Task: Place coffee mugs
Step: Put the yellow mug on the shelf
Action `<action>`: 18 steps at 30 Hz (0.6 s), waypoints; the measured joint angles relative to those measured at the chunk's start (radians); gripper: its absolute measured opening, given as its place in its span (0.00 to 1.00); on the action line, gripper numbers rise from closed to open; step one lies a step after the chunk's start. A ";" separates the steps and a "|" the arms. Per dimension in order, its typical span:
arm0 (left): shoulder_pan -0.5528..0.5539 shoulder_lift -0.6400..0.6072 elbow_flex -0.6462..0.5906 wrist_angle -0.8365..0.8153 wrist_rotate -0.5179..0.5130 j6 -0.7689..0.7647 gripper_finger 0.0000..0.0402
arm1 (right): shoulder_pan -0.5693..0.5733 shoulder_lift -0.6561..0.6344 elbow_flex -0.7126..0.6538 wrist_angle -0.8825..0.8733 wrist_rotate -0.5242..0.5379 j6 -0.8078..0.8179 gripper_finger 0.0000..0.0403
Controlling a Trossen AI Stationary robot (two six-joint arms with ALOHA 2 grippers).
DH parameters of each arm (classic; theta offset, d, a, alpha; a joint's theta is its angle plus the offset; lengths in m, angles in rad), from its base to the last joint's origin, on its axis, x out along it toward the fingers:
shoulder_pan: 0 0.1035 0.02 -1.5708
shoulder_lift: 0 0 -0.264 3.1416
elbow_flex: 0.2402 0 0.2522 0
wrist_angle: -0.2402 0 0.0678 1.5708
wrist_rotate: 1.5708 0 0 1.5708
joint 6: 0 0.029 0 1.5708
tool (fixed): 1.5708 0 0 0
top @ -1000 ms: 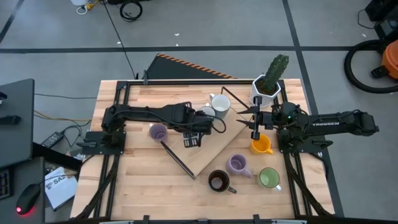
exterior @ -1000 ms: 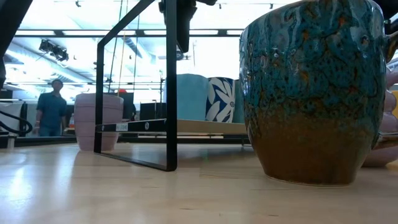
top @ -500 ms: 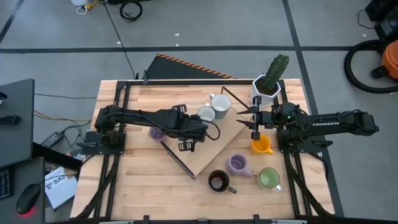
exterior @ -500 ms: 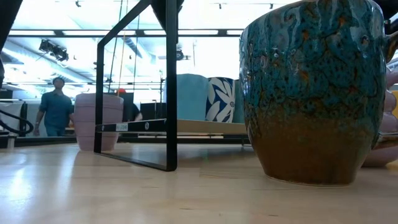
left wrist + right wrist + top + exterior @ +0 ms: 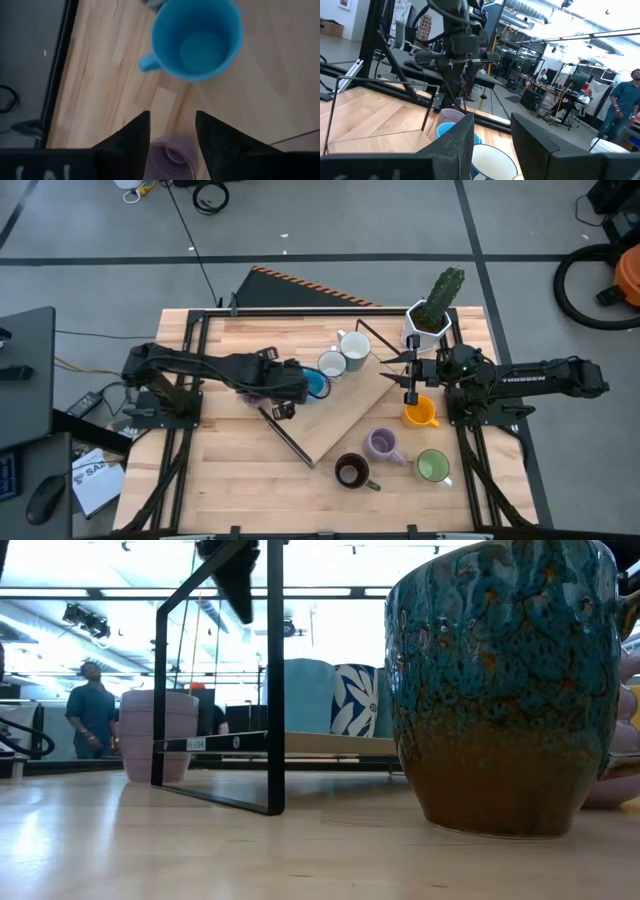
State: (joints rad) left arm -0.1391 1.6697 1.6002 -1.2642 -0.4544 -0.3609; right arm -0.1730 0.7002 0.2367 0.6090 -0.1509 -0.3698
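Two dark jointed arms, white lettering on the right arm [image 5: 525, 378], black wedge-shaped fingers [image 5: 135, 137].

Grey floor [image 5: 330, 220], bright ceiling lights [image 5: 330, 592], possibly workbenches [image 5: 555, 92] behind.

The left arm [image 5: 215, 370] covers nearly all of one lavender mug [image 5: 250, 393] in the high view; only a sliver of its rim shows. In the left wrist view the same mug [image 5: 170, 159] sits partly behind the dark fingers [image 5: 131, 140] and is cut off by the picture's lower edge. The blue mug [image 5: 196, 36] is cut off at the top edge there and looks blurred. In the low view the dark brown mug [image 5: 505, 690] fills the right side, its rim and handle partly out of frame, and it hides the mugs behind it. A person [image 5: 92, 710] stands far off, too small to describe. In the right wrist view a white mug [image 5: 492, 161] is partly hidden by that gripper's fingers.
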 joint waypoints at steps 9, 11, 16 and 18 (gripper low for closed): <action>0.004 -0.112 -0.165 0.024 0.009 -0.095 0.41 | 0.000 0.000 0.000 0.005 0.000 0.004 0.33; 0.007 -0.135 -0.211 0.031 0.027 -0.115 0.41 | 0.000 0.000 0.000 0.005 0.000 0.011 0.33; 0.038 -0.198 -0.338 0.070 0.087 -0.149 0.40 | 0.000 0.000 -0.001 0.004 0.000 0.012 0.33; 0.059 -0.226 -0.390 0.098 0.104 -0.151 0.39 | 0.000 0.000 -0.001 0.003 0.000 0.011 0.33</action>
State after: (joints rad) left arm -0.0805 1.4437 1.2098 -1.1666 -0.3508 -0.5122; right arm -0.1726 0.7002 0.2359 0.6125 -0.1512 -0.3584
